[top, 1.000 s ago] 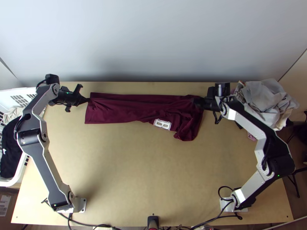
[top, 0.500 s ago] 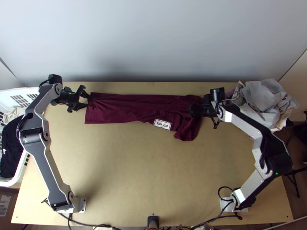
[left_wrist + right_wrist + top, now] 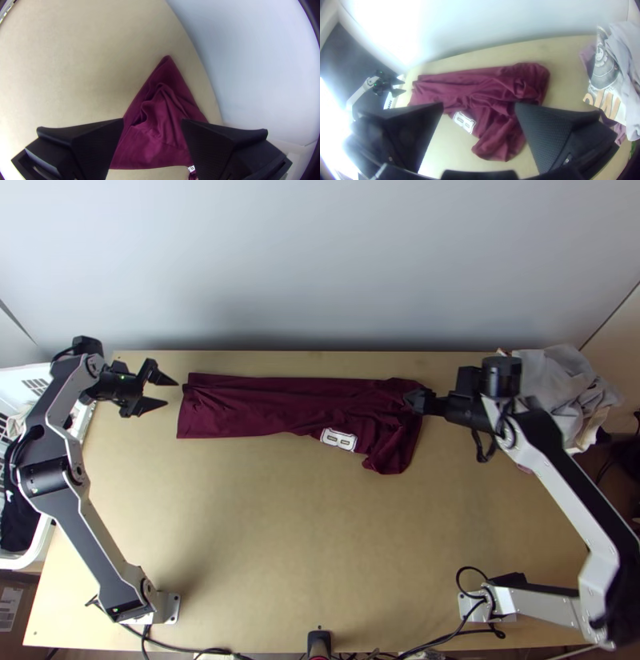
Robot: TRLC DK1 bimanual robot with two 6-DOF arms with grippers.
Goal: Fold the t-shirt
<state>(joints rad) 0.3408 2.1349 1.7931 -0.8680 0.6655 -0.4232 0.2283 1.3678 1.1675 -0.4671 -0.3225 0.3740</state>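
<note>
Supporting table (image 3: 320,540): light wood, beneath left pincer (image 3: 172,394) and right pincer (image 3: 412,403).
Wall (image 3: 320,268): pale, rising on the far side of both pincers.
Right arm (image 3: 552,456): white links and black joints, bent out to the right between its base and the right pincer.
Left arm (image 3: 84,524): the same make, leaning outward on the near side of the left pincer.
T-shirt (image 3: 272,412): dark red, folded into a long, creased strip between the pincers; one end lies just beside the left pincer's tips, the other under the right pincer's. A loose, bunched flap hangs out on the near side of the right pincer.
Clothes pile (image 3: 560,364): grey, white and mauve pieces heaped to the right of the right pincer, partly behind its arm.
Basket (image 3: 32,552): white, left of the left pincer and nearer, with dark cloth (image 3: 20,516) inside.
Left pincer's state: wide, its two black fingers well apart, the tips a little short of the shirt.
Right pincer's state: wide too, above the shirt's right end; whether the tips touch the cloth I cannot tell.
White print (image 3: 338,439): on the shirt, left of the right pincer and nearer.
</note>
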